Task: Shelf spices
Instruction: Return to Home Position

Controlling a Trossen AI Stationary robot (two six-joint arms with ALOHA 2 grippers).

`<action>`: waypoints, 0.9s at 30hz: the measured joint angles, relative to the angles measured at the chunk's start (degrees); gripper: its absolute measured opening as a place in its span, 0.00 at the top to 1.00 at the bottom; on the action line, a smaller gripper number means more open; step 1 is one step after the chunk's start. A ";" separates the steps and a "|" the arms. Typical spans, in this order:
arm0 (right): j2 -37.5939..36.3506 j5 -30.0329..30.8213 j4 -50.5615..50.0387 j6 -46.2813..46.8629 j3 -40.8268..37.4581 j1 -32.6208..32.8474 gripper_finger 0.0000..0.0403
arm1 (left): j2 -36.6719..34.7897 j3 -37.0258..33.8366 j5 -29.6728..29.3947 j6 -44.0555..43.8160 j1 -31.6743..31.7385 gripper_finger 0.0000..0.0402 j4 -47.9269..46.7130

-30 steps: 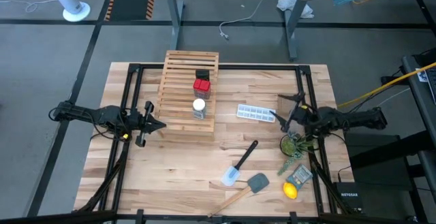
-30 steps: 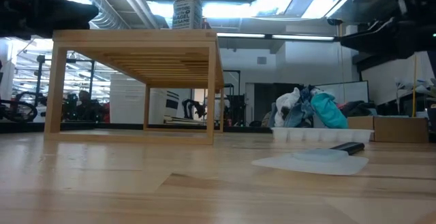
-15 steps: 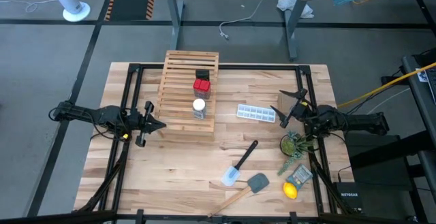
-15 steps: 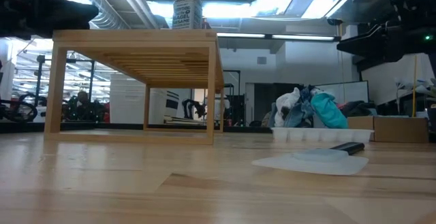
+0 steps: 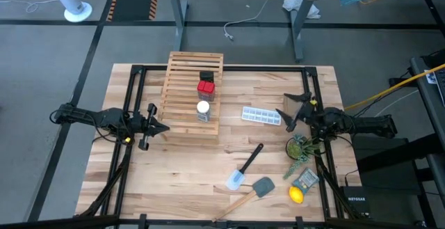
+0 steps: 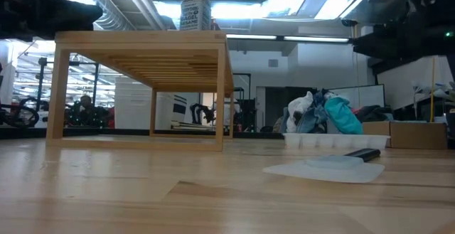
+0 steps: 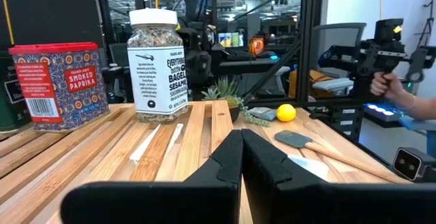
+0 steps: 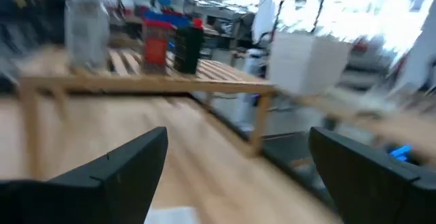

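High view: spices [image 5: 205,88] in a row on shelf [image 5: 182,90]

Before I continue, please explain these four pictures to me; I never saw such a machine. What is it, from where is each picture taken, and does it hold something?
It is a robot with two dark arms at a wooden table; each arm ends in a two-finger gripper. One picture looks straight down from above, one looks level across the table top, and two come from cameras on the wrists. The left gripper is shut, beside the shelf. The right gripper is open, near the white ice-cube tray. Neither holds anything. On top of the shelf stand a black container, a red box and a clear jar with a white lid. Two spatulas, a small plant and a lemon also lie on the table.
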 joint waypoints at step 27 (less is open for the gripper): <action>0.20 -31.70 -3.60 20.50 0.01 0.02 0.10 | 0.02 0.00 -0.02 0.16 0.00 1.00 0.02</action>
